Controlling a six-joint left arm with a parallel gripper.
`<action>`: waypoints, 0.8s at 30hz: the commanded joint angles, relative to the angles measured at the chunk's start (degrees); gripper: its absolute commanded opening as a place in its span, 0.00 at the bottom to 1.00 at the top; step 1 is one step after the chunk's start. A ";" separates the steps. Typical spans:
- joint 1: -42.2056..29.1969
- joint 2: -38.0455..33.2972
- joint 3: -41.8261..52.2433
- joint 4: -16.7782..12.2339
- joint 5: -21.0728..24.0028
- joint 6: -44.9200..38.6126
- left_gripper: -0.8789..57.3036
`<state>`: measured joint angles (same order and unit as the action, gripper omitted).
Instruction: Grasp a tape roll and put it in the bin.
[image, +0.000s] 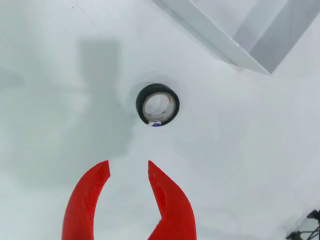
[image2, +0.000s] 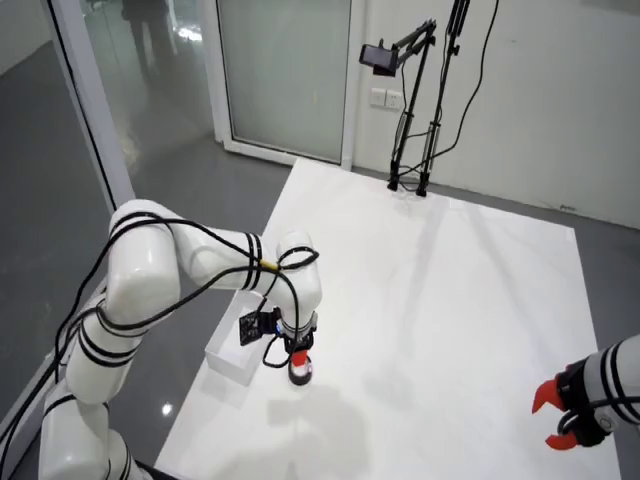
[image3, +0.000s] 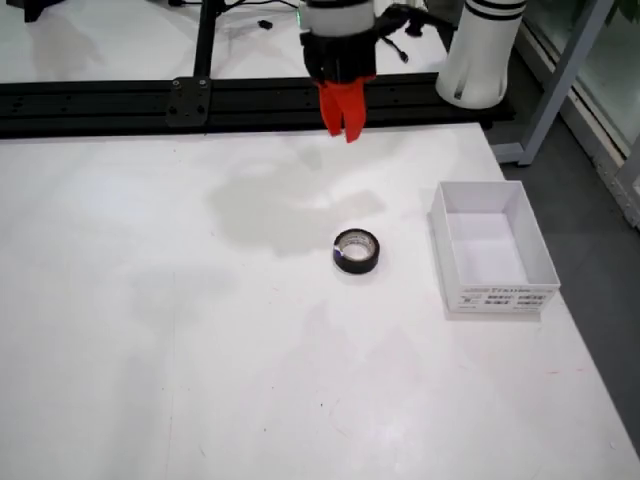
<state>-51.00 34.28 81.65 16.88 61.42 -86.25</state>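
A black tape roll (image: 157, 104) lies flat on the white table, its pale core facing up. In the view that rides on the gripper, my red gripper (image: 129, 165) is open and empty, and the roll lies ahead of the fingertips, slightly to the right. The view from the front shows the gripper (image3: 345, 122) hanging above the table behind the roll (image3: 357, 251). The white bin (image3: 492, 245) stands to the right of the roll. In the high overview, the gripper (image2: 297, 357) hovers just over the roll (image2: 300, 372), beside the bin (image2: 228, 352).
A bin corner (image: 235, 40) fills the top right of the view that rides on the gripper. A second arm's red gripper (image2: 557, 418) rests at the table's far right in the high overview. A black rail (image3: 190, 100) runs along the table's back edge.
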 joint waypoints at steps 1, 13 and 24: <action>1.00 8.08 -0.62 0.88 -4.81 -3.49 0.31; 2.23 13.53 -2.72 0.88 -7.63 -3.58 0.31; 3.02 17.05 -2.72 0.79 -10.44 -3.58 0.31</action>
<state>-49.24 45.51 79.62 17.65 54.93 -89.36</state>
